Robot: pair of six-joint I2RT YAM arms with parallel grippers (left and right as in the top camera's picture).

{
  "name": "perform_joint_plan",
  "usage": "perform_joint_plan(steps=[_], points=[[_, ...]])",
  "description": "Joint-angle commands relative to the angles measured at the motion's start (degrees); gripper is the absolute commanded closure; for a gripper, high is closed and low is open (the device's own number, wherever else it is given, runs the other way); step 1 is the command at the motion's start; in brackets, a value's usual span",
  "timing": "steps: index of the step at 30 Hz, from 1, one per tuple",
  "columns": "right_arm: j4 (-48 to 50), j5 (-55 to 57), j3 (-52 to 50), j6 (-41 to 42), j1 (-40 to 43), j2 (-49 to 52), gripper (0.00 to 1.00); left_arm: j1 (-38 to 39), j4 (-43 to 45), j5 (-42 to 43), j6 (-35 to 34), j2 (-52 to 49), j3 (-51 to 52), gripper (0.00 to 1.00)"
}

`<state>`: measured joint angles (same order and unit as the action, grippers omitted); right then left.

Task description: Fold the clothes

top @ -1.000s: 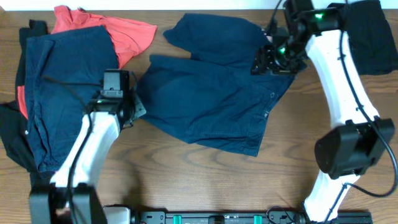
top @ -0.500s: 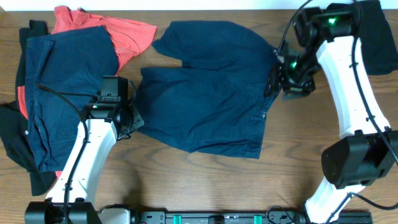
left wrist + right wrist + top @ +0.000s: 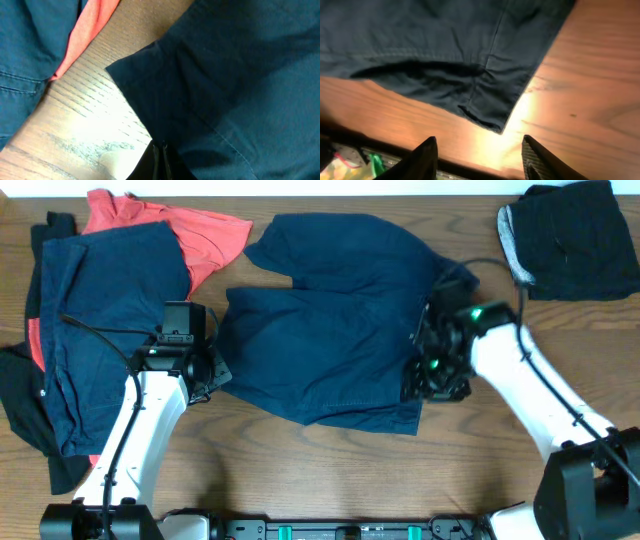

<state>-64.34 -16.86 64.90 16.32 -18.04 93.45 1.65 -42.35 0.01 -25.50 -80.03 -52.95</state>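
Observation:
A large navy garment [image 3: 330,330] lies spread in the middle of the table. My left gripper [image 3: 207,372] is at its left edge; in the left wrist view the fingers [image 3: 161,156] are pressed together with the dark cloth [image 3: 240,75] around them. My right gripper [image 3: 432,378] is open and empty, well above the table beside the garment's lower right corner [image 3: 490,120]; its fingers [image 3: 480,160] are spread apart. A second navy garment [image 3: 110,310] lies at the left over a coral-red shirt [image 3: 205,235] and a black piece [image 3: 25,415].
A black and grey pile [image 3: 575,235] sits at the back right corner. Bare wood [image 3: 520,310] shows right of the middle garment and along the front. The arms' base rail [image 3: 350,530] runs along the front edge. The coral shirt's edge shows in the left wrist view [image 3: 85,30].
My right arm has swung from the garment's back right part down to its front right corner, uncovering the black and grey pile. The garment's right side lies flatter. The left arm has barely moved.

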Motion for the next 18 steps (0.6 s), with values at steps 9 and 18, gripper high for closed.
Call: perform_joint_plan(steps=[9,18], points=[[11.1,0.3,-13.9,8.2,-3.1,-0.5,0.59,0.0,0.4,-0.7,0.2,0.3,0.1,0.94],[14.7,0.2,-14.5,8.5,-3.8,-0.5,0.96,0.0,0.7,-0.7,0.3,0.3,0.1,0.94]])
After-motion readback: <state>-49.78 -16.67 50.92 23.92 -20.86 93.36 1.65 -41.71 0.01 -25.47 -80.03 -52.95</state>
